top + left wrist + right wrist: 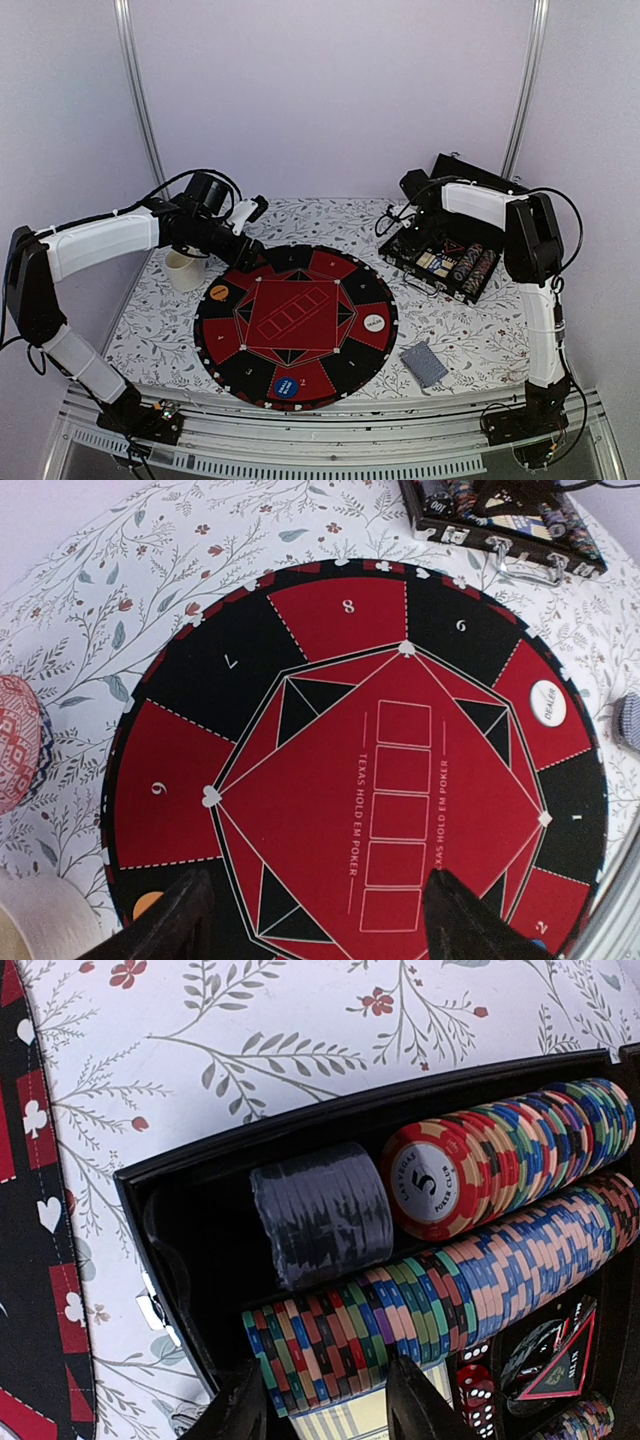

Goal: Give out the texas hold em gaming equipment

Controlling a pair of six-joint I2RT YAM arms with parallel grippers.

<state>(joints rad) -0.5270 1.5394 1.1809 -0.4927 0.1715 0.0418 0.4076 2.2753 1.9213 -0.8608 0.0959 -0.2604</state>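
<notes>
— Where are the poker chips [450, 1290]?
— All in their rows inside the open black case [405, 265], far right on the table. I see none on the round mat [295, 320].
— And the right gripper [330, 1405]?
— Just over the nearest chip row, fingers apart, nothing between them.
— What is already out?
— Three discs on the mat's outer ring: an orange disc [219, 293] at the left, a white dealer disc [373, 323] at the right and a blue disc [286, 386] at the near edge. The deck of cards [424, 363] lies face down on the floral cloth, just off the mat's near-right rim.
— The left gripper [320, 920]?
— Spread wide and empty, hanging by the mat's far-left edge, near the white cup [184, 270].
— So how far along?
— Early, I'd judge. The markers look placed, but no chips or cards have reached the seats.
</notes>
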